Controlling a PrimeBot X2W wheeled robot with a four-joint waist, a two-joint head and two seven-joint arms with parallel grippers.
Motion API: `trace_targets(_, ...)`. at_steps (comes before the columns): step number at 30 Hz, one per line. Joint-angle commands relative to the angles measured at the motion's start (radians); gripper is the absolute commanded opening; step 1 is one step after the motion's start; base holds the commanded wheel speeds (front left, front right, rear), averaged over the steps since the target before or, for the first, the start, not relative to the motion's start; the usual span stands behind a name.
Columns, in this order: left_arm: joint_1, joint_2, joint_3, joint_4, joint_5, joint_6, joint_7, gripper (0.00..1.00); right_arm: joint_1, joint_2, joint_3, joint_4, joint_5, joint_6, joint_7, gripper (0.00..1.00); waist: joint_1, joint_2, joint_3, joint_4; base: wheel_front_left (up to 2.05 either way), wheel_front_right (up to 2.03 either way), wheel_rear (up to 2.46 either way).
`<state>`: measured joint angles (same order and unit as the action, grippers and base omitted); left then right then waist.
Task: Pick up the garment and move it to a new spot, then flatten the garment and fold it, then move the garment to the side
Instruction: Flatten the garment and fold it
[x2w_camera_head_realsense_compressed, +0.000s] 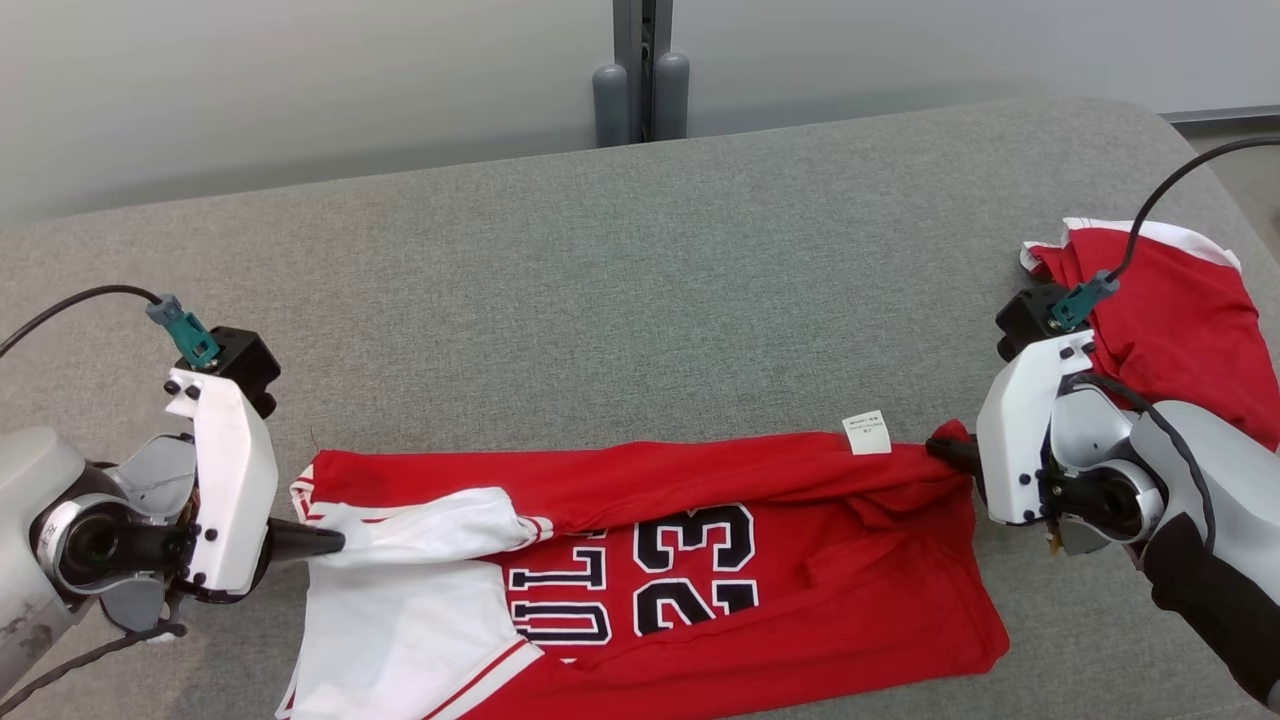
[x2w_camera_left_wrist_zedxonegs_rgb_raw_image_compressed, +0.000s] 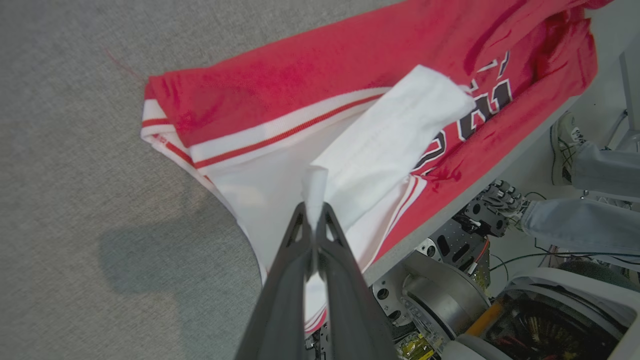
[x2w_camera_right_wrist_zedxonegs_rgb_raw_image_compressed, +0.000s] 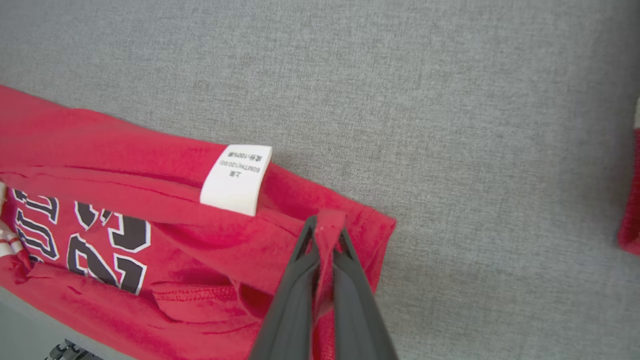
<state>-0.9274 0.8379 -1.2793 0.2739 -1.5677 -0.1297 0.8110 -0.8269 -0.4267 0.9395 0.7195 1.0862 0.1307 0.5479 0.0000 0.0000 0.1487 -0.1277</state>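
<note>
Head view: garment (x2w_camera_head_realsense_compressed: 720, 520) lies at 6 o'clock on the grey worktop (x2w_camera_head_realsense_compressed: 640, 280), near edge close to the rim. Left tool (x2w_camera_head_realsense_compressed: 335, 543) pinches its white sleeve (x2w_camera_head_realsense_compressed: 430, 520) at 9 o'clock, right tool (x2w_camera_head_realsense_compressed: 940, 448) pinches the red hem (x2w_camera_head_realsense_compressed: 955, 475) at 3. Light, limp, probably slick knit; best gripped at doubled edges
</note>
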Motion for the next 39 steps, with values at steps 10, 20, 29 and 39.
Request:
trace_targets(10, 0.046, -0.005, 0.0, 0.01, 0.006, -0.002, 0.033, 1.0, -0.002, -0.012, 0.048, 0.005, 0.056, 0.0, 0.013, 1.0, 0.0, 0.0, -0.012, -0.006, 0.0, 0.0, 0.0)
trace_targets(20, 0.083, -0.013, 0.005, 0.016, 0.006, -0.002, 0.034, 1.0, 0.028, -0.051, 0.099, -0.043, 0.089, 0.0, 0.023, 1.0, 0.0, 0.0, -0.072, -0.013, 0.0, 0.0, 0.0)
trace_targets(29, 0.088, 0.007, 0.056, -0.023, 0.07, -0.002, -0.149, 1.0, 0.065, -0.138, 0.058, -0.119, 0.104, 0.0, -0.097, 1.0, 0.0, 0.0, -0.143, -0.003, 0.0, 0.0, 0.0)
trace_targets(39, 0.155, 0.06, 0.16, -0.054, 0.162, 0.015, -0.548, 1.0, 0.153, -0.15, -0.102, -0.151, 0.057, 0.0, -0.493, 1.0, 0.0, 0.0, -0.174, 0.011, 0.0, 0.0, 0.0)
